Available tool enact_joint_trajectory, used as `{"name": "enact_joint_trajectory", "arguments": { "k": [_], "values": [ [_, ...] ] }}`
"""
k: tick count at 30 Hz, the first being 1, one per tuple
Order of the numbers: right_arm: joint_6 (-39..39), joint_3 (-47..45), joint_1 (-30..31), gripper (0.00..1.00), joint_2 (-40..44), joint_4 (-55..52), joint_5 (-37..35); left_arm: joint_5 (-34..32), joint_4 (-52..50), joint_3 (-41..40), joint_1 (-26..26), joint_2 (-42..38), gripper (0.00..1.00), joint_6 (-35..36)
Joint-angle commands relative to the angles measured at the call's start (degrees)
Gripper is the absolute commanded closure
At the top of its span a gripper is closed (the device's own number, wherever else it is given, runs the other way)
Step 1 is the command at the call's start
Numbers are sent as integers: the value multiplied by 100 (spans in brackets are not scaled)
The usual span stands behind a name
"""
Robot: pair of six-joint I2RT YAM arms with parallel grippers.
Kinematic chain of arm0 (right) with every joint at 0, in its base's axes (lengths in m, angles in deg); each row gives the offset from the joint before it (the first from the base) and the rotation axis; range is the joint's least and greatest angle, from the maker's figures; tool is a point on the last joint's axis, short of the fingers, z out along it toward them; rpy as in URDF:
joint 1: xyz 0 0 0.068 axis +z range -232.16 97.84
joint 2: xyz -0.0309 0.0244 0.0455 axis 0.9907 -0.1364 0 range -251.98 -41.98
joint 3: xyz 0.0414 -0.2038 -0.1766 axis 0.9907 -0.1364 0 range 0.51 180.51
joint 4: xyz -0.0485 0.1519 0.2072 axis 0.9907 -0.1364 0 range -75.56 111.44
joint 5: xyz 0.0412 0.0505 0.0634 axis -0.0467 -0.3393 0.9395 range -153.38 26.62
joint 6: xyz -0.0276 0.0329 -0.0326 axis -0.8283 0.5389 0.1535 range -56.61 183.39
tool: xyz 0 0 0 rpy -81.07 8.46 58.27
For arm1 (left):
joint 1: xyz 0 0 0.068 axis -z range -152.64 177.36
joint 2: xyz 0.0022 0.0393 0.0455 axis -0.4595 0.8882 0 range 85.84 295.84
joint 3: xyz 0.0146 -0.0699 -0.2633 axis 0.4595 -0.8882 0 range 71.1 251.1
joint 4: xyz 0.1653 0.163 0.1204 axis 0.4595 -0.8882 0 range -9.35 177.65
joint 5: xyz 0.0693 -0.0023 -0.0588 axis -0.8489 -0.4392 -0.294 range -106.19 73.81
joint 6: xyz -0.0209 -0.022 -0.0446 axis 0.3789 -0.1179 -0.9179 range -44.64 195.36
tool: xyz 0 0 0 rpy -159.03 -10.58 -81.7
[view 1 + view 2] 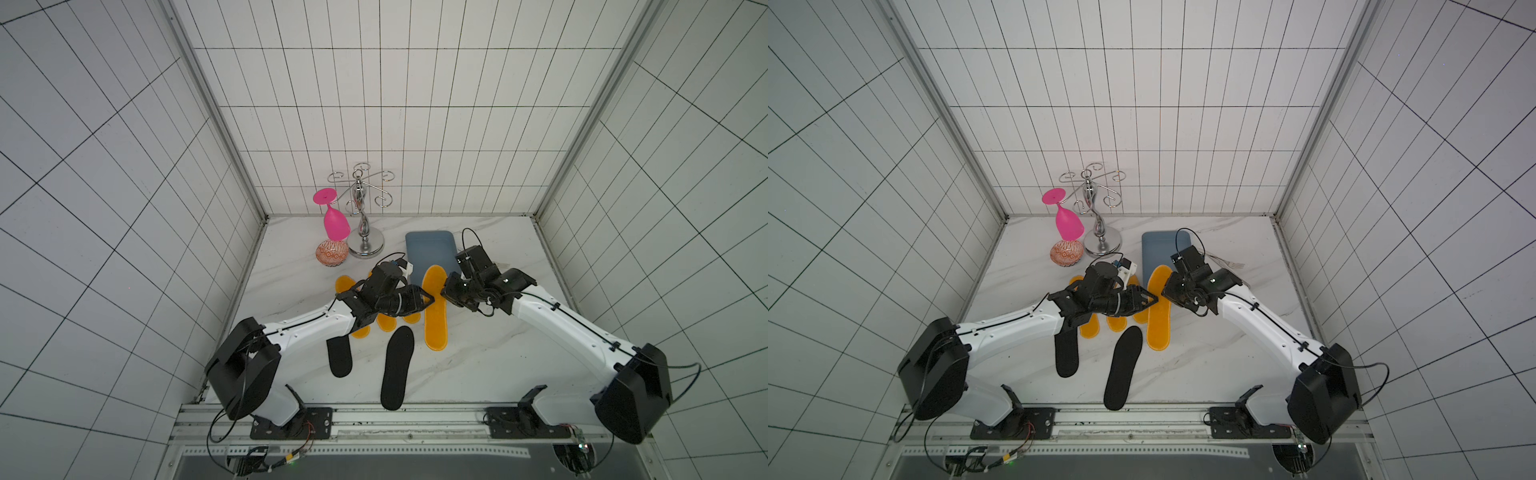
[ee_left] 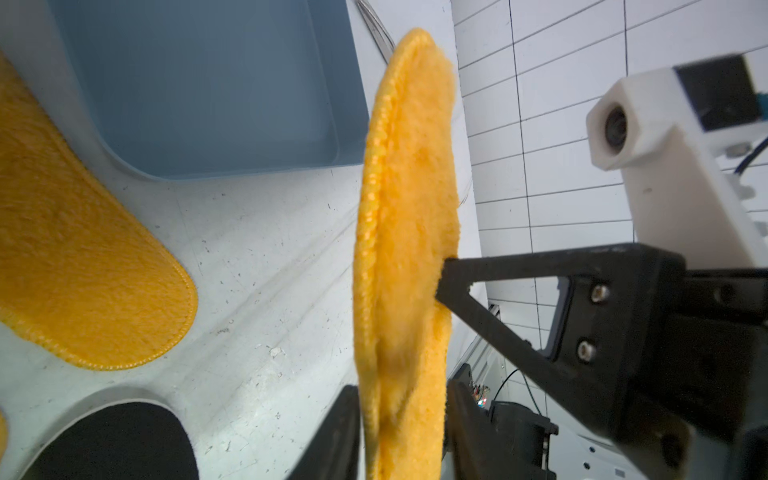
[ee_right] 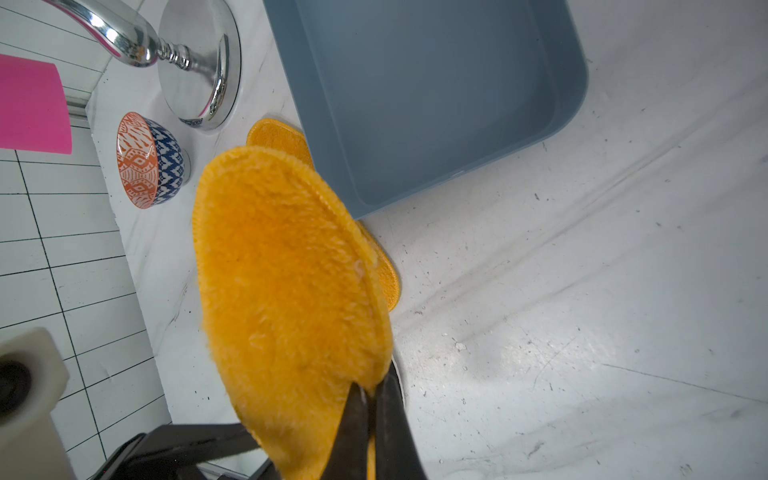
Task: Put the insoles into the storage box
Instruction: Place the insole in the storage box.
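The right gripper [image 3: 372, 392] pinches the edge of an orange insole [image 1: 435, 328] and the left gripper [image 2: 401, 390] is closing around its two faces, not yet gripping, with the insole clear of the table [image 1: 478, 365] just short of the blue box [image 1: 428, 249].

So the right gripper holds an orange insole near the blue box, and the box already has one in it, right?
No, the box is empty, as the right wrist view shows. The right gripper does hold an orange insole near it.
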Motion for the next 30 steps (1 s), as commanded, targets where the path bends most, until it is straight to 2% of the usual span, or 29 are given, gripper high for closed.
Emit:
{"name": "enact_joint_trajectory", "arguments": {
  "k": [1, 5, 9, 12, 14, 15, 21, 26, 30],
  "values": [
    [-85, 224, -77, 100, 73, 8, 118, 125, 28, 176, 19, 104, 75, 161],
    [-118, 160, -114, 100, 90, 8, 120, 198, -6, 267, 21, 108, 100, 192],
    [-190, 156, -156, 98, 121, 8, 186, 231, -94, 339, 21, 156, 100, 275],
    [-312, 165, -225, 80, 184, -42, 193, 232, -154, 446, -11, 228, 100, 392],
    [-454, 158, -327, 64, 269, -142, 144, 296, -170, 583, -133, 317, 100, 468],
    [-518, 152, -388, 60, 312, -202, 138, 353, -166, 653, -205, 372, 100, 492],
    [-980, 211, -877, 48, 692, -615, 104, 664, -125, 1242, -784, 976, 100, 747],
    [-1391, 382, -1141, 44, 811, -890, 121, 965, -87, 2025, -1191, 1792, 100, 859],
    [-1600, 432, -1288, 41, 795, -977, 163, 966, -429, 2760, -1374, 2482, 100, 1083]
  ]
}}
